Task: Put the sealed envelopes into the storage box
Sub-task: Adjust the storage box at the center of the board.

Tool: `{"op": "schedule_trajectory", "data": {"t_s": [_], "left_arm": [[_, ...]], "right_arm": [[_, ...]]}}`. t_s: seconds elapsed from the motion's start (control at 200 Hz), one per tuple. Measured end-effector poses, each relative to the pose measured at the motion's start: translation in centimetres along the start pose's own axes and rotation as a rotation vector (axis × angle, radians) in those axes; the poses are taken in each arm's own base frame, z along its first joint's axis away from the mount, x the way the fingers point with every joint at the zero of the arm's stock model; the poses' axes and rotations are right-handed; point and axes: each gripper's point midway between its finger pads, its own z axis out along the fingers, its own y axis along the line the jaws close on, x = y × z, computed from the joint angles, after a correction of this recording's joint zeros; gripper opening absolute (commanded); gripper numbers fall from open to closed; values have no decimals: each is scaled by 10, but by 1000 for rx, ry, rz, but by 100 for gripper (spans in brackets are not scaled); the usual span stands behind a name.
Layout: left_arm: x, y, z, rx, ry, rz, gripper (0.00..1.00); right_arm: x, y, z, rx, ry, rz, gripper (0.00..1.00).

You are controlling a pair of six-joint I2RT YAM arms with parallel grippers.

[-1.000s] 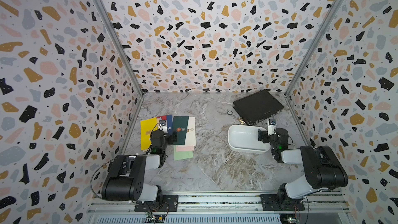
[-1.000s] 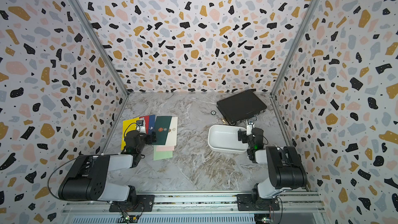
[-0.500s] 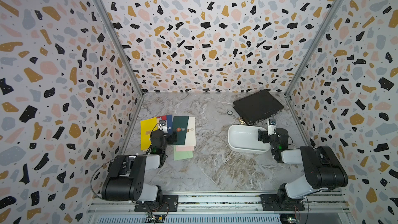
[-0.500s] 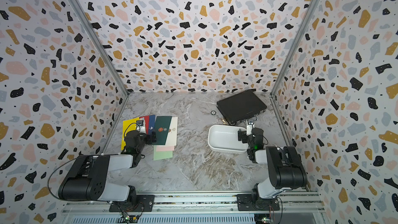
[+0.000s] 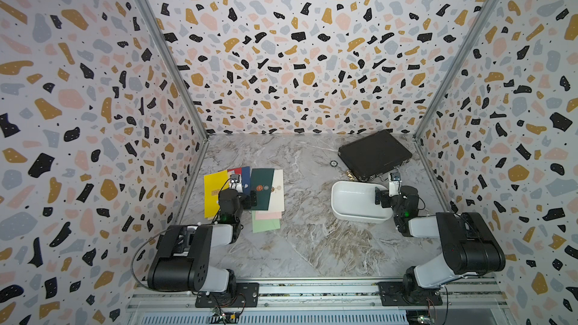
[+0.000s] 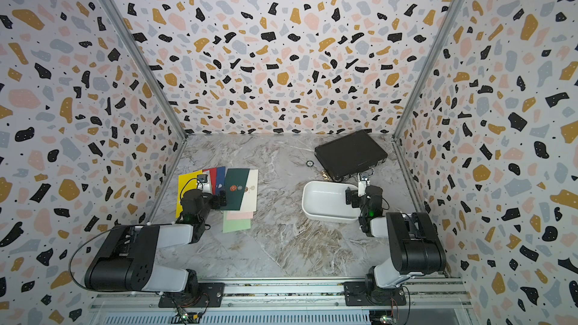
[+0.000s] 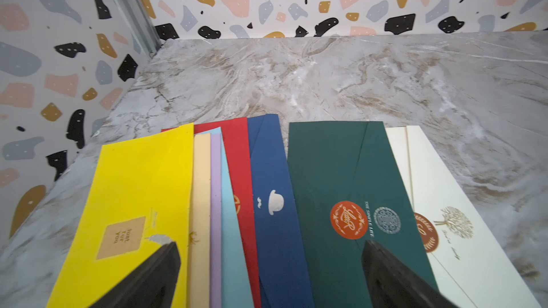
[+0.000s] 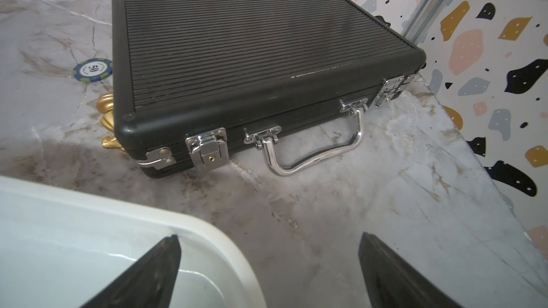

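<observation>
Paper in many colours, the sealed envelopes (image 5: 263,182) lie fanned near the desk's (image 5: 306,245) left edge, probably so each shows a free edge. My left claw (image 7: 269,244) hangs wide over them, holding nothing. Near the right edge the storage box (image 5: 353,203) is empty, with my right claw (image 8: 268,235) wide over its rim.

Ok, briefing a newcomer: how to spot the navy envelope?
On the marble table, by the left arm, lies a fan of envelopes. The navy envelope sits between red and dark green; it alone bears a white hat and moustache.
</observation>
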Motion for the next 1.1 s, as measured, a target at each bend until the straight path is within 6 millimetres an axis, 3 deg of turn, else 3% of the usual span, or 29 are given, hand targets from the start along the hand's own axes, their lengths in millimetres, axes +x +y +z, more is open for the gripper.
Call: {"op": "schedule_trajectory", "data": {"t_s": [0.105,0.205,0.295,0.39,0.446,0.496,0.681,0.866,1.096], "left_arm": [[-14,8,-15,-38,-29,-12,99],[-58,16,-45,-62,-145,-84,99],[-98,25,-75,-74,-264,-241,99],[-122,33,-103,-63,-322,-418,99],[-130,33,-112,-36,-317,-477,99],[-135,29,-116,1,-281,-509,100],[-139,9,-122,70,-15,-526,97],[-117,-7,-146,129,203,-488,97],[-88,-16,-170,168,343,-416,93]], "right_arm": [[0,-4,-1,25,7,8,99],[-6,-18,-14,94,44,35,99],[-50,-37,-35,183,-11,135,99],[-100,-52,-60,233,-94,288,98],[-118,-54,-71,225,-117,339,93],[-121,-53,-75,213,-98,376,92],[-72,-38,-74,193,220,427,85],[-30,-27,-87,182,475,407,79],[18,-10,-89,133,708,394,61]]}}
